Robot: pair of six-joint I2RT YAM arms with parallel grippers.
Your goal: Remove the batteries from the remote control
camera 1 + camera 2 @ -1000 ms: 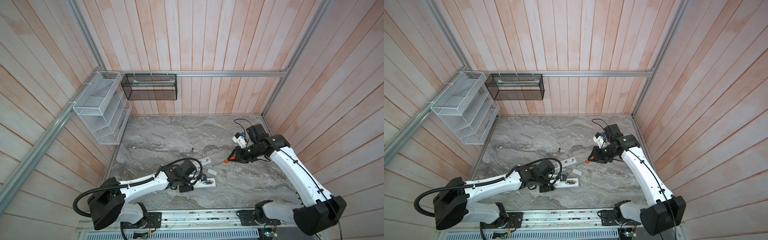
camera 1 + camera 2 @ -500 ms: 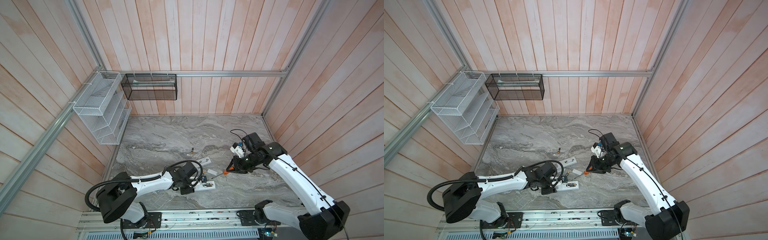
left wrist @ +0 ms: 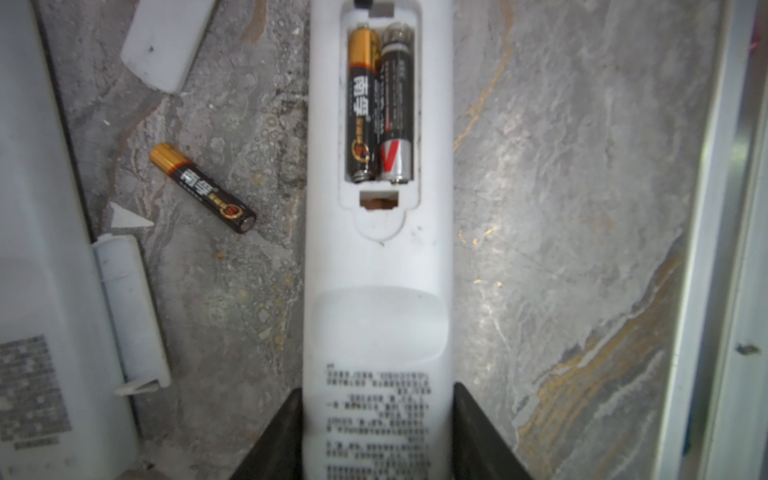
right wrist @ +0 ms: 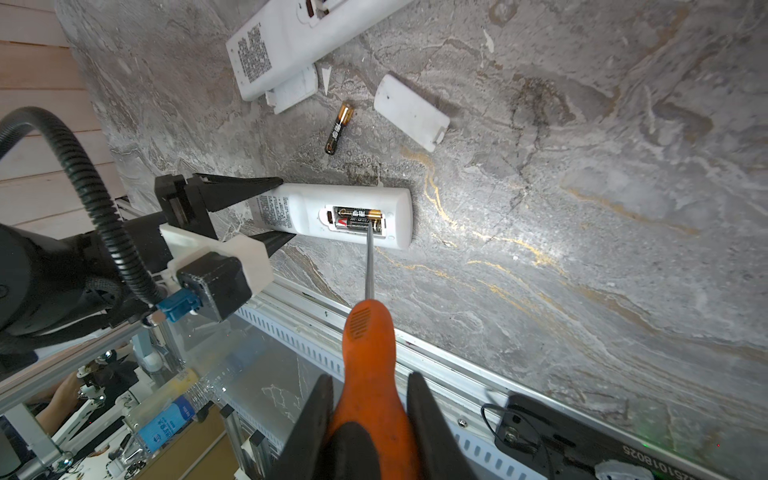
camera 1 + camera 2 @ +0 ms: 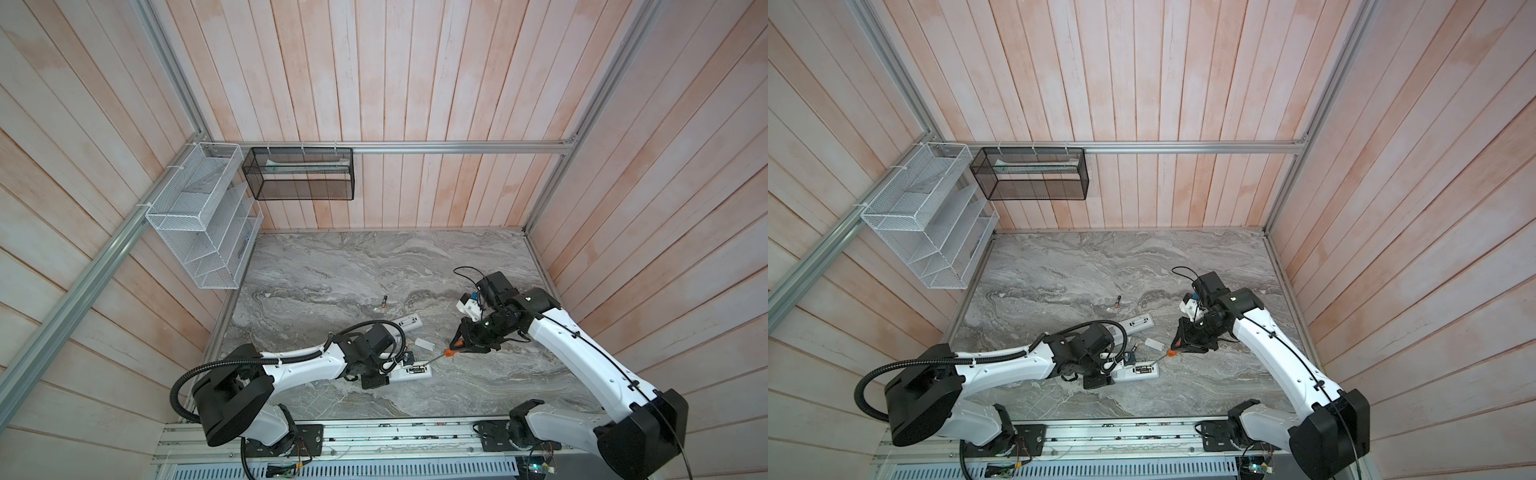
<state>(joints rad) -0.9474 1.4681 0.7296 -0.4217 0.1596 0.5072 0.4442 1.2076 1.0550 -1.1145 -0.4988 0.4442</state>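
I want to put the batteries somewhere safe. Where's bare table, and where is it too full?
Bare marble lies behind the far loose battery up to the back wall, and between the screwdriver and the front rail. It's crowded around the held remote: second remote, covers, another battery.

1. Surface (image 5: 374, 266) (image 5: 1100, 266): grey marble-patterned slab with pale and gold veining, enclosed on three sides.
2. Walls (image 5: 374, 83): pale pinkish wood planks, framed by aluminium rails (image 5: 457, 146).
3. White wire rack (image 5: 199, 216) (image 5: 921, 220): tiered compartments, tied to the left wall rail, hanging above the surface.
4. Black mesh basket (image 5: 299, 191) (image 5: 1034, 187): oblong, hung from the back rail; something pale and long lies inside, kind not discernible.
5. Screwdriver (image 5: 449, 352) (image 4: 370, 345): orange handle, slim metal shaft, slanting downward.
6. White chip (image 3: 126, 217): small triangular fragment, lying flat on the surface.
7. Plastic bottle (image 4: 166, 419): clear, blue label, lying below the front edge.
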